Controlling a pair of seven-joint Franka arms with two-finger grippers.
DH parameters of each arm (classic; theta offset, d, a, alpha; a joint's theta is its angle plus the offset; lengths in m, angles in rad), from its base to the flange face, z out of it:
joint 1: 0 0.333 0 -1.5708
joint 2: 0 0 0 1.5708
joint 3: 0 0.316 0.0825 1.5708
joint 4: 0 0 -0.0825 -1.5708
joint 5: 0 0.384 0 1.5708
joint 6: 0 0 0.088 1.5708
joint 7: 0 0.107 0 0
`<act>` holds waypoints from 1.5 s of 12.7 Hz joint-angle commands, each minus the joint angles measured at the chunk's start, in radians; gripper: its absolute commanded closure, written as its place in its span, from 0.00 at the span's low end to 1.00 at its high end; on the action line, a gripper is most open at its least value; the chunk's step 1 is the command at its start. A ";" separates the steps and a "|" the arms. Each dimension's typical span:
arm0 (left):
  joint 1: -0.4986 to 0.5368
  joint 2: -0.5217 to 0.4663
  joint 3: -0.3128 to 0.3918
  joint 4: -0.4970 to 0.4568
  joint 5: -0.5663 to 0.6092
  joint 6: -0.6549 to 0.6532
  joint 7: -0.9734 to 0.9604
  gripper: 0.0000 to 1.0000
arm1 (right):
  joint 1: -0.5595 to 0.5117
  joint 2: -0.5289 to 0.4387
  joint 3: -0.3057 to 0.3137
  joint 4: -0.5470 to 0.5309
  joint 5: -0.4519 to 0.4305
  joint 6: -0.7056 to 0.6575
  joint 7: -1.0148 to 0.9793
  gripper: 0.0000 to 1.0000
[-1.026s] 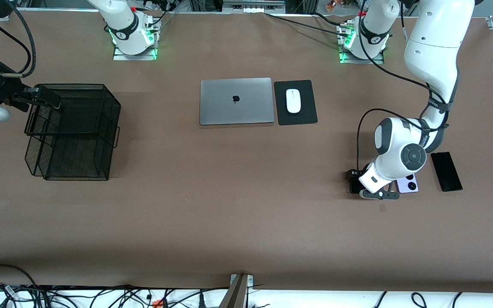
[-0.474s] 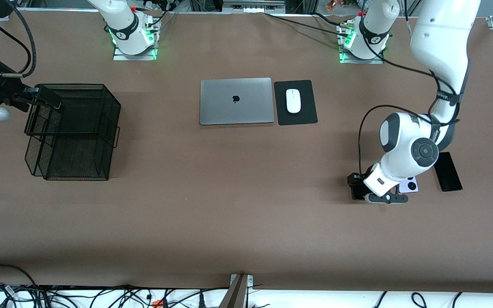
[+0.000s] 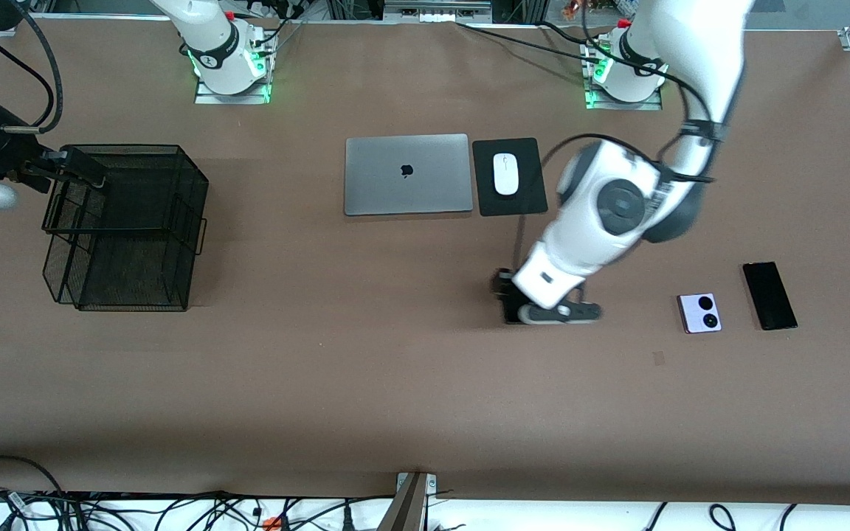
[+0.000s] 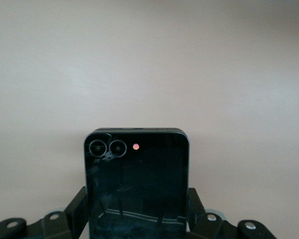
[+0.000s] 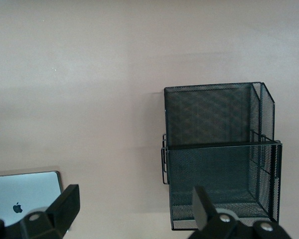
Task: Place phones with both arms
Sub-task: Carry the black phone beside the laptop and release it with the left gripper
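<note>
we see the left gripper (image 4: 137, 224) squeezing a small black folded phone (image 4: 136, 184) between its two fingers (image 4: 74, 211). the phone has two little round lenses and a red dot near its top edge. in the front view the left gripper (image 3: 521, 306) is up over the bare brown table (image 3: 366, 369), over a spot closer to the front camera than the mouse pad (image 3: 509, 176). the black folded phone (image 3: 512, 310) only peeks out under the white wrist there. the left arm (image 3: 617, 206) bends down from its base at the top of the front view.

the lilac phone (image 3: 699, 313) with two black circles lies flat on the table, toward the left arm's end. the long black phone (image 3: 769, 295) lies just beside it, not touching, even closer to that end.

the right gripper (image 5: 134, 209) has its fingers spread wide and holds nothing. it waits up over the black wire basket (image 5: 219, 159). in the front view the right gripper (image 3: 74, 168) sits at the basket's (image 3: 130, 228) top edge, toward the right arm's end of the table.

a grey laptop (image 3: 406, 174) lies shut in the middle of the table. a white mouse (image 3: 505, 174) sits on the black mouse pad just beside it.
</note>
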 commanded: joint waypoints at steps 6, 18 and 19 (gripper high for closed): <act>-0.264 0.432 0.081 0.477 -0.020 -0.016 -0.291 0.69 | 0.001 -0.008 -0.003 0.000 0.015 -0.006 0.006 0.00; -0.378 0.530 0.161 0.478 -0.019 0.110 -0.312 0.35 | -0.001 0.004 -0.004 0.003 0.015 -0.008 0.004 0.00; -0.381 0.529 0.171 0.478 -0.019 0.110 -0.312 0.08 | 0.003 0.021 -0.003 0.001 0.011 -0.008 -0.017 0.00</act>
